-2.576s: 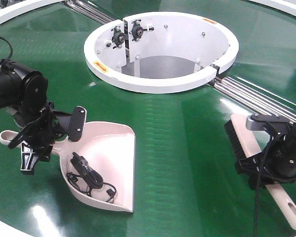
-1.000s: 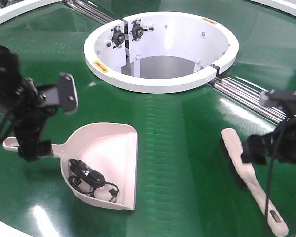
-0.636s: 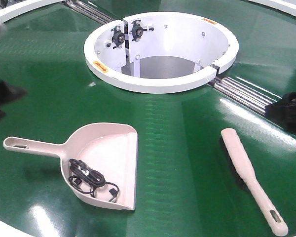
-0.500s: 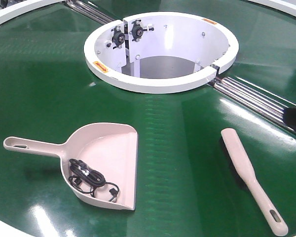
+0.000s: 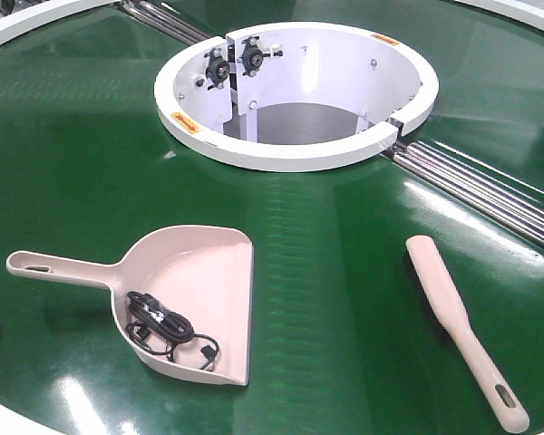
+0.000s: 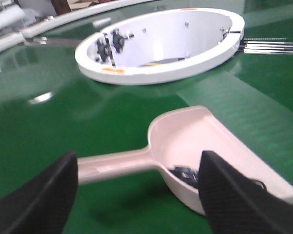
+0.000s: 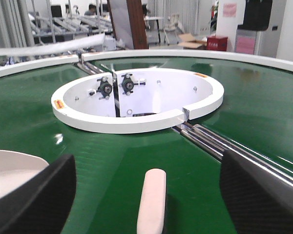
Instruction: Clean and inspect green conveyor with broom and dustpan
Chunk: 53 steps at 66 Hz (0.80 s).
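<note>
I see the dustpan (image 5: 190,299) (a black cable (image 5: 168,331) inside) and the broom (image 5: 458,326) lying apart on the green conveyor (image 5: 326,272). My left gripper (image 6: 136,195) and right gripper (image 7: 146,195) are both spread wide, holding nothing.

- Green conveyor (image 5: 344,272): glossy dark-green belt; white ring hub at centre
- Dustpan (image 5: 195,294): pale beige, flat on belt, handle pointing left; black cable inside
- Broom (image 5: 453,317): beige, flat on belt, well right of dustpan

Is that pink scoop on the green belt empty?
No, the dustpan holds a tangled black cable near its back wall.
</note>
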### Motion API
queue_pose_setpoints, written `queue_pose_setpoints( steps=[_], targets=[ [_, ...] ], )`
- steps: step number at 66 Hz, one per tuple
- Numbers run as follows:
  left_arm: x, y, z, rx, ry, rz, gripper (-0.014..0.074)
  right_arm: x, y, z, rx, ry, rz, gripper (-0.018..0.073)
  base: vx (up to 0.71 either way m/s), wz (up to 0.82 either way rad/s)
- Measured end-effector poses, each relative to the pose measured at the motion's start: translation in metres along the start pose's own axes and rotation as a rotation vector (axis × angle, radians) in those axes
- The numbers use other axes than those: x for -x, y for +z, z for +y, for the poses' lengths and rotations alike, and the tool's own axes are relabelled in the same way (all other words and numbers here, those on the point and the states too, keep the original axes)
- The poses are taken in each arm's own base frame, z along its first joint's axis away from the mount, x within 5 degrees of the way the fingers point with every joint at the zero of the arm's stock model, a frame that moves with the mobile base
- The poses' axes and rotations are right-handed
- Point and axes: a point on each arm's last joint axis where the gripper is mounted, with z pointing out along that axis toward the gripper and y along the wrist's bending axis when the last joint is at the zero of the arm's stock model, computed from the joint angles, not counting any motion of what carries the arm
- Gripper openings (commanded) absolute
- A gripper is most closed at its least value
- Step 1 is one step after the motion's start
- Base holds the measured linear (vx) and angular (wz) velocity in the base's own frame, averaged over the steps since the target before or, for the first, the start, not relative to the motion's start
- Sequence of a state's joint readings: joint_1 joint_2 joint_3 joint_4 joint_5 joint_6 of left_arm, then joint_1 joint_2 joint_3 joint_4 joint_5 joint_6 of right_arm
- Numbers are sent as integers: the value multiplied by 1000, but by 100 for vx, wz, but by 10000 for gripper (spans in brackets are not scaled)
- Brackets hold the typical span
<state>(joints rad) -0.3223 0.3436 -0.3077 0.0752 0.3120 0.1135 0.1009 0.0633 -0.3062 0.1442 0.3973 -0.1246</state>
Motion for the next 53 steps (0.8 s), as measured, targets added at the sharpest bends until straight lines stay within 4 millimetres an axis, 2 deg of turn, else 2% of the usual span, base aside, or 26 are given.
queue_pose_setpoints(
  steps=[4,8,11,13,17,18,20,53],
  targets=[
    [-24,6,-5,-6,-32,6,456,-14,2,-1,-6,2,-18,555,0,0],
    [-36,9,-8,-8,-41,-14,382,-26,6,-2,-10,4,-6,481,0,0],
    [-39,10,-9,-8,-44,-33,291,-29,8,-2,-12,4,2,372,0,0],
    [-39,10,-9,-7,-45,-47,206,-30,9,-2,-13,5,1,303,0,0],
    [-38,10,-9,-5,-45,-68,19,-30,11,-2,-15,5,4,108,0,0],
    [-38,10,-9,-5,-45,-69,-12,-30,12,-2,-15,6,7,68,0,0],
    [-37,10,-9,-5,-45,-70,-9,-30,13,-2,-15,6,16,-18,0,0],
    [-37,10,-8,-6,-46,-49,-8,-30,15,-3,-16,8,27,-10,0,0]
  ],
)
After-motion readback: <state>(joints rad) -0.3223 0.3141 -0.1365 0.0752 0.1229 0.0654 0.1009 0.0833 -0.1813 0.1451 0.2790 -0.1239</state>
